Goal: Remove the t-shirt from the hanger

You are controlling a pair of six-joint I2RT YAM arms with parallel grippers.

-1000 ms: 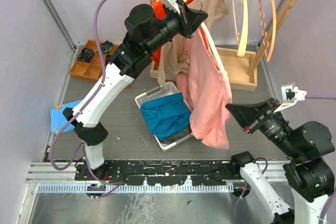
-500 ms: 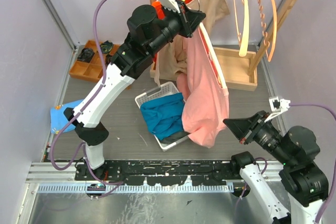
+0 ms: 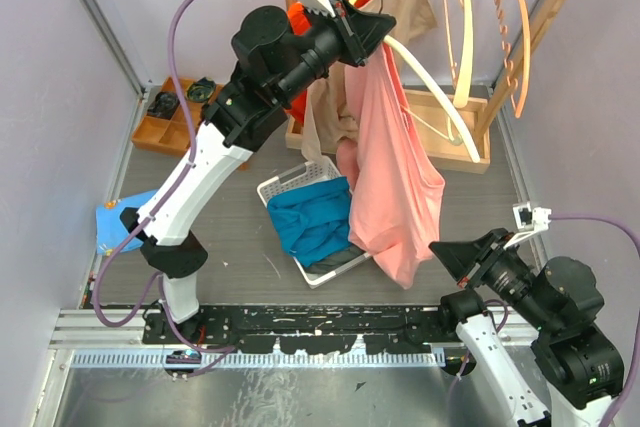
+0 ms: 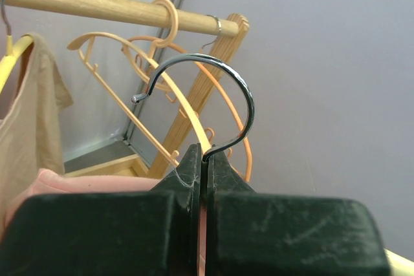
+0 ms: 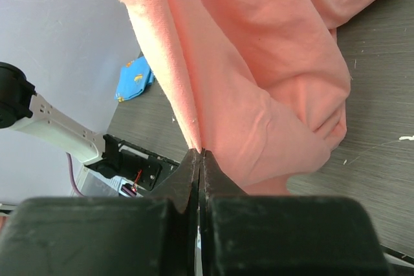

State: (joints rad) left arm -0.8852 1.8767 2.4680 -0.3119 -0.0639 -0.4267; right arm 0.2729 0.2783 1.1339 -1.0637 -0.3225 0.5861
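Mid-strip, our left gripper (image 3: 388,29) clamps the hanger (image 4: 193,58) below its hook and our right gripper (image 3: 437,247) pinches a fold of the pink t-shirt (image 3: 395,177) hanging between them, so next we judge a steady downward pull should free it

You have the left gripper (image 4: 202,161) clamped on the hanger's steel hook (image 4: 194,57), pink t-shirt (image 4: 71,182) bunched just below, orange hangers (image 4: 110,35) on the rail (image 4: 77,1) behind

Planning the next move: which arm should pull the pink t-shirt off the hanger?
Right. The right gripper is shut on the lower edge of the t-shirt; the left gripper is shut on the hook of the hanger, holding it aloft.
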